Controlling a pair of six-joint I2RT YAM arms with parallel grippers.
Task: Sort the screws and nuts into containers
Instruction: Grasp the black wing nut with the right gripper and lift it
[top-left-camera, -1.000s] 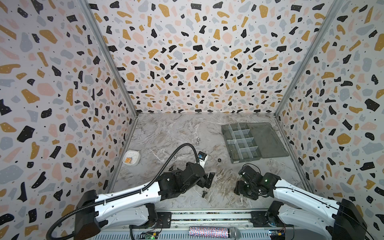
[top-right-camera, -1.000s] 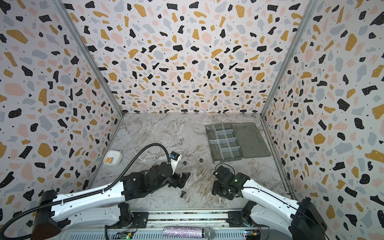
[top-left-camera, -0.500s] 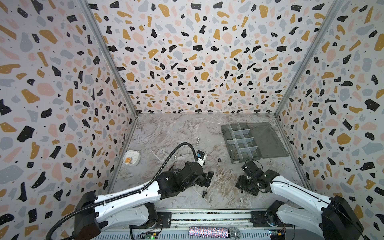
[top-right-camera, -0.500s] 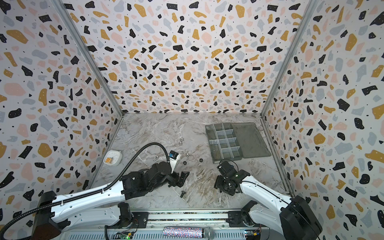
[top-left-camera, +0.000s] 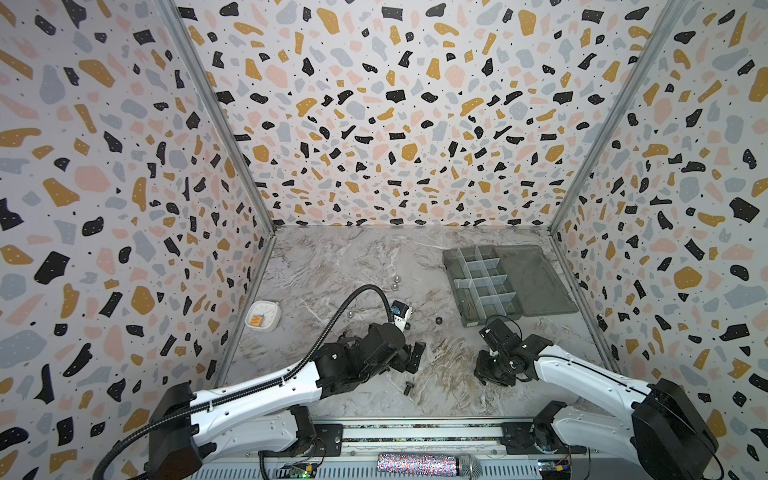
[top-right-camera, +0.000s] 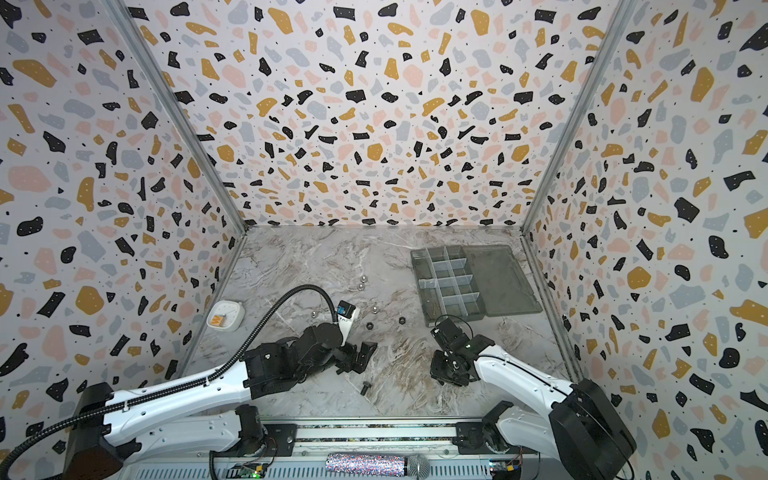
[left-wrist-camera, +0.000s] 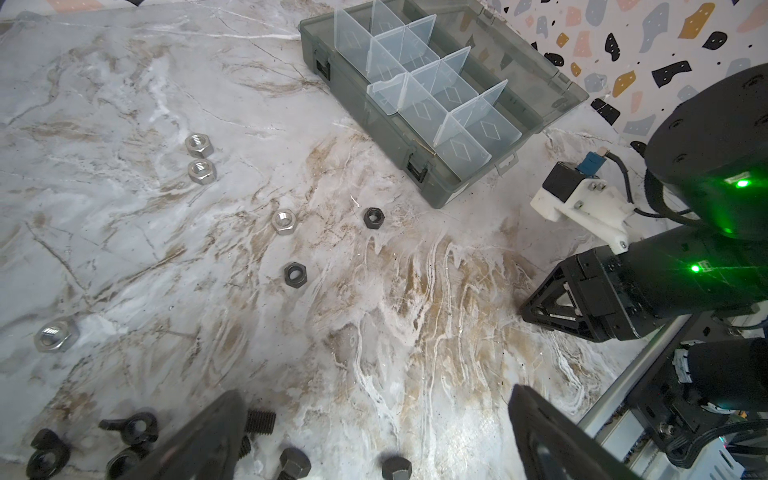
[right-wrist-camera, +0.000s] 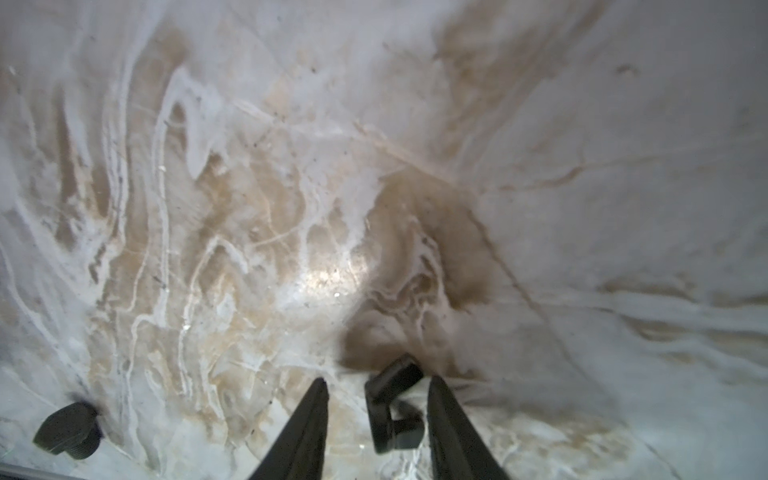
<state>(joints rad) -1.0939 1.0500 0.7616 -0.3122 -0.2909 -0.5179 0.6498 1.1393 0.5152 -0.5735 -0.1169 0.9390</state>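
Small black winged metal nut on the marbled bench, between the half-apart fingers of the right tool, against one finger.

Both top views are bright and evenly lit, with faint soft shadows on the worktop. The right wrist view is blurred, with a white glare patch mid-frame and a murky shadow ahead of the fingers; the left wrist view is crisp, though its near fingers are out of focus
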